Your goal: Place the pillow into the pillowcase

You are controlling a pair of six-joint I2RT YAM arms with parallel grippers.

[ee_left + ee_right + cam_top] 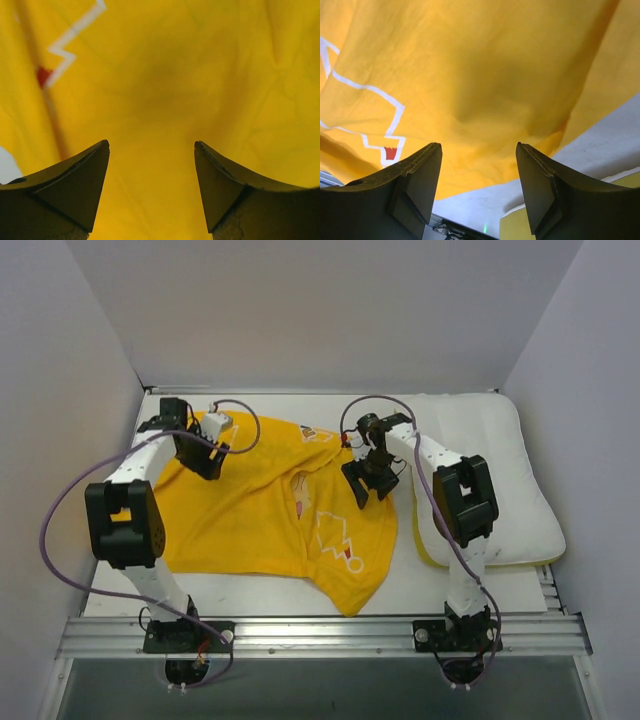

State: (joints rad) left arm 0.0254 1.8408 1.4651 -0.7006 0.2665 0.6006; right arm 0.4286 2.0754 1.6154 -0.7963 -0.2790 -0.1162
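Dark wedge-shaped fingers (pixel 65 195) spread over yellow cloth

Left gripper (pixel 151 145) has its two fingers parted with nothing between them, close above the big bright yellow fabric pillowcase (pixel 250 525). A white zigzag print with a red patch shows at 10 o'clock in its wrist view. Right gripper (pixel 478 146) is likewise spread and empty over the case's rim, with the white table (pixel 420 585) showing at 4 o'clock. From above, the case lies crumpled from 9 o'clock to the table's centre. The left gripper is over its 10 o'clock corner and the right gripper over its 2 o'clock edge. The soft white rectangular pillow (pixel 505 480) lies flat at 3 o'clock, just beside the case.
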